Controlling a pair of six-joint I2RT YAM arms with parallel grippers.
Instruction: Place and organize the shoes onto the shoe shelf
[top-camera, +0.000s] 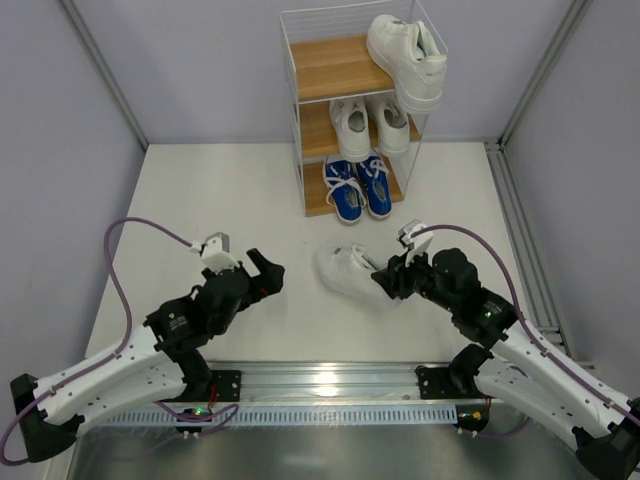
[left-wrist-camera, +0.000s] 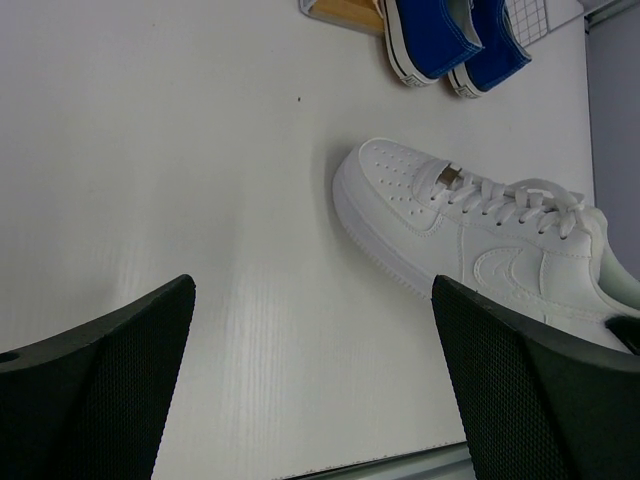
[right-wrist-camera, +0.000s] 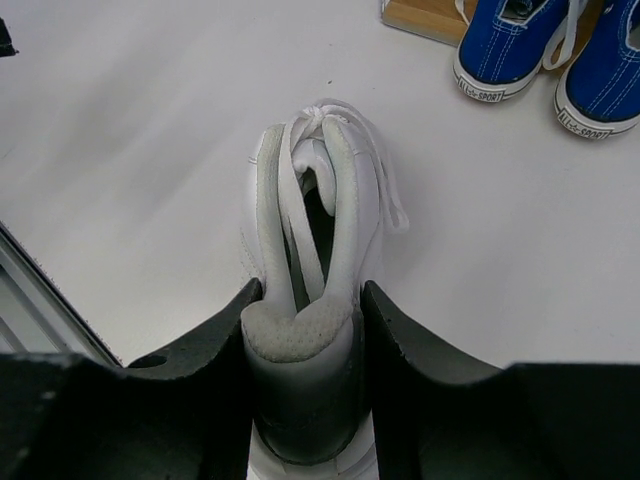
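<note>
- Five shoes are seen on the shelf (top-camera: 330, 65): the blue pair (top-camera: 358, 187) at the bottom, a white pair (top-camera: 368, 125) in the middle, and one white shoe (top-camera: 407, 58) on the right of the top board (its front end hanging past the edge).
- The last shoe (top-camera: 348, 272) is held up off the worktop (top-camera: 200, 190), well apart from the shelf. Its heel is clamped between the right fingers (right-wrist-camera: 405, 345), and the collar is squeezed.
- The left fingers (left-wrist-camera: 110, 385) are spread wide, with nothing held.
- The pick-up of the sixth shoe is judged to be the step in hand.
- Next, a higher lift is called for, then a carry to the bare left half of the top board, kept clear of the neighbour there.
</note>
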